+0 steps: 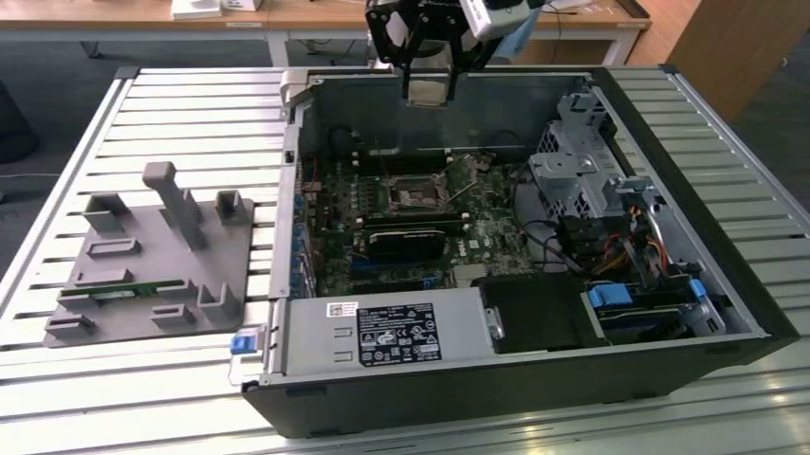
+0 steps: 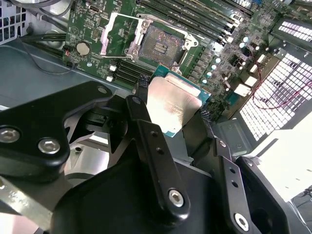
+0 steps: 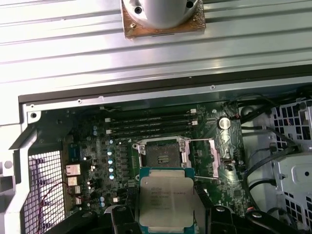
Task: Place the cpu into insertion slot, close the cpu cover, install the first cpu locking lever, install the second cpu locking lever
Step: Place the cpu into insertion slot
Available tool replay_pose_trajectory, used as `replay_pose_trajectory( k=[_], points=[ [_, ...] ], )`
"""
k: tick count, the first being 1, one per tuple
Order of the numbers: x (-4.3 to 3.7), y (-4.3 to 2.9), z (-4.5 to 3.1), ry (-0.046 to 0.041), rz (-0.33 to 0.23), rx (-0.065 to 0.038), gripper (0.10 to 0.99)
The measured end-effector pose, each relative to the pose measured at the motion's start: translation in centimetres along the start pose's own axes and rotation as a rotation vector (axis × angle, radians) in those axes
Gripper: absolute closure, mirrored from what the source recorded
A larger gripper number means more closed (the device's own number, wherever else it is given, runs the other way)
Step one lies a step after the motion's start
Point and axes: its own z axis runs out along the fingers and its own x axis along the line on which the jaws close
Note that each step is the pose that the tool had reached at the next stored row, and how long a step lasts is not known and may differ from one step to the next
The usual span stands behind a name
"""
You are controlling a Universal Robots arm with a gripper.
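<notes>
Fingers (image 2: 146, 129) of the hand (image 1: 427, 93) squeeze the cpu (image 3: 166, 202) from two sides, so the hand is closed on it. The cpu is up in the air over the green board (image 1: 487, 237), apart from the insertion slot (image 3: 165, 152). The cpu is a rectangle, with one side a bit longer. Its silver top faces the wrist cameras, and in the first wrist view its edges line up with the edges of the slot. There is small writing on the silver top. The cpu cover (image 2: 109, 34) is flipped open and lies just beside the slot, so the dark middle of the slot is bare. Long black memory slots (image 3: 151, 124) run beside the slot, and a round silver battery (image 3: 224, 122) sits near the cover. In the exterior view the hand hangs over the far wall of the open computer case (image 1: 506, 393), which lies on the slatted metal table (image 1: 190, 104). A black card (image 1: 405, 242) sits on the board on the near side of the slot. Wires (image 1: 608, 251) and a blue clip (image 1: 616, 296) crowd the case at the exterior view's right. A sticker (image 1: 396, 334) with tiny print is on the grey box by the near wall. A grey tray (image 1: 139, 256) near the table's edge at the exterior view's left holds a green stick (image 1: 127, 291).
</notes>
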Motion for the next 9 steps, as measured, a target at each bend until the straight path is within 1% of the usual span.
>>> replay_pose_trajectory(
  k=[9],
  points=[
    [0.00, 0.00, 0.00, -0.0013, 0.015, 0.000, 0.553]
  ],
)
